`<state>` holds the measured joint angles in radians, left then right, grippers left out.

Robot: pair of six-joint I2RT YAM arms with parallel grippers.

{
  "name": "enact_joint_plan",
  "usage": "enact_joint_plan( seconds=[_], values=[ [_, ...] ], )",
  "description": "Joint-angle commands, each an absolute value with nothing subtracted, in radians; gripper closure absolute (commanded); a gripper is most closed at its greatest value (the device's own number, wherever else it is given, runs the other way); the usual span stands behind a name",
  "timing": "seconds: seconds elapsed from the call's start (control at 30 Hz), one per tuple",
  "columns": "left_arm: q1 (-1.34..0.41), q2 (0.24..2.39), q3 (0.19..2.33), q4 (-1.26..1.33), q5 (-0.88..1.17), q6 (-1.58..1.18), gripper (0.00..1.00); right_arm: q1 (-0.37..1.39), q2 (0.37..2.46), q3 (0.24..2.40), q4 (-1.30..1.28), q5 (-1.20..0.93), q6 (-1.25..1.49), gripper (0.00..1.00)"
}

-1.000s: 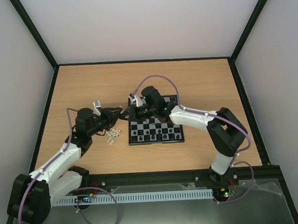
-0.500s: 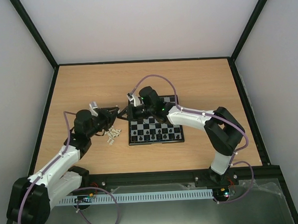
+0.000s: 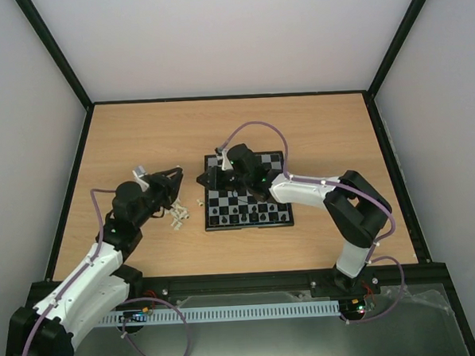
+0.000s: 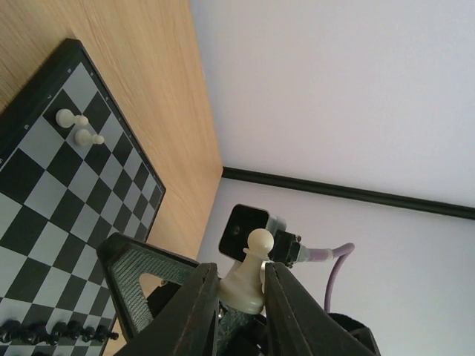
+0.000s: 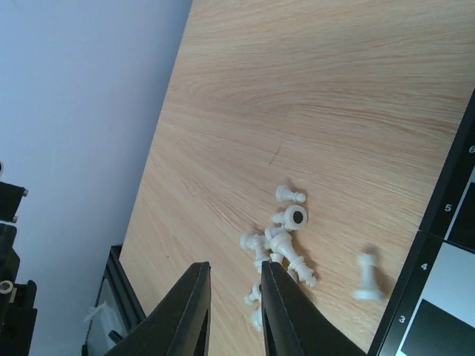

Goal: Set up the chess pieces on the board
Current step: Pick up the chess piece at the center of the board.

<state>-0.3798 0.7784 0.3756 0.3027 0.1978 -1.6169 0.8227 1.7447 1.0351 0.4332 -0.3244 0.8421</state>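
Note:
The board (image 3: 258, 194) lies mid-table with a row of black chess pieces (image 3: 247, 217) along its near edge. Left of it, my left gripper (image 3: 174, 183) is raised and shut on a cream-white pawn (image 4: 256, 248) pinched at its base between the fingers. The left wrist view shows two white pawns (image 4: 78, 127) standing on the board's (image 4: 44, 193) far corner. My right gripper (image 3: 209, 176) hovers at the board's left edge; its jaws (image 5: 234, 271) stand slightly open with nothing between them. A lone blurred white piece (image 5: 366, 276) sits on the table beside the board's edge (image 5: 453, 222).
A pile of loose white pieces (image 3: 178, 217) lies on the wooden table left of the board, below the left gripper; the same pile (image 5: 278, 245) shows under the right fingers. Black frame rails and pale walls bound the table.
The two grippers were together by the board's far-left corner; my left arm has drawn back to the left. A single white piece now shows on the table beside the board's left edge.

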Motion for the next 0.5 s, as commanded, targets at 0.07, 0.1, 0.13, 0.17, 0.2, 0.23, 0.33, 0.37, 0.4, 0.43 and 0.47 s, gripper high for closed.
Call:
enact_joint_plan(
  seconds=[0.07,0.1,0.13,0.17,0.2,0.23,0.33,0.37,0.4,0.43,0.47],
  values=[
    [-0.370,0.755,0.355,0.233,0.152,-1.624,0.81,0.823,1.715,1.040,0.432,-0.257,0.817,0.79],
    [-0.359,0.745,0.342,0.219,0.155,-1.612,0.81,0.823,1.716,1.042,0.421,-0.265,0.808,0.79],
    [-0.345,0.735,0.328,0.209,0.162,-1.600,0.81,0.824,1.718,1.047,0.403,-0.273,0.797,0.79],
    [-0.327,0.724,0.315,0.199,0.172,-1.584,0.81,0.824,1.719,1.060,0.367,-0.273,0.782,0.79],
    [-0.299,0.712,0.304,0.179,0.184,-1.562,0.81,0.825,1.724,1.086,0.308,-0.277,0.761,0.79],
    [-0.273,0.707,0.302,0.142,0.199,-1.517,0.80,0.825,1.737,1.115,0.248,-0.288,0.730,0.79],
    [-0.196,0.705,0.308,0.045,0.247,-1.398,0.79,0.832,1.793,1.233,0.013,-0.289,0.624,0.77],
    [-0.181,0.710,0.314,0.014,0.254,-1.362,0.78,0.834,1.810,1.269,-0.056,-0.288,0.584,0.76],
    [-0.166,0.721,0.320,-0.002,0.268,-1.321,0.78,0.836,1.823,1.290,-0.109,-0.284,0.555,0.75],
    [-0.158,0.735,0.323,0.000,0.290,-1.286,0.78,0.837,1.830,1.303,-0.144,-0.283,0.533,0.75],
    [-0.154,0.755,0.327,0.002,0.314,-1.259,0.78,0.839,1.831,1.309,-0.171,-0.277,0.515,0.74]
  ],
)
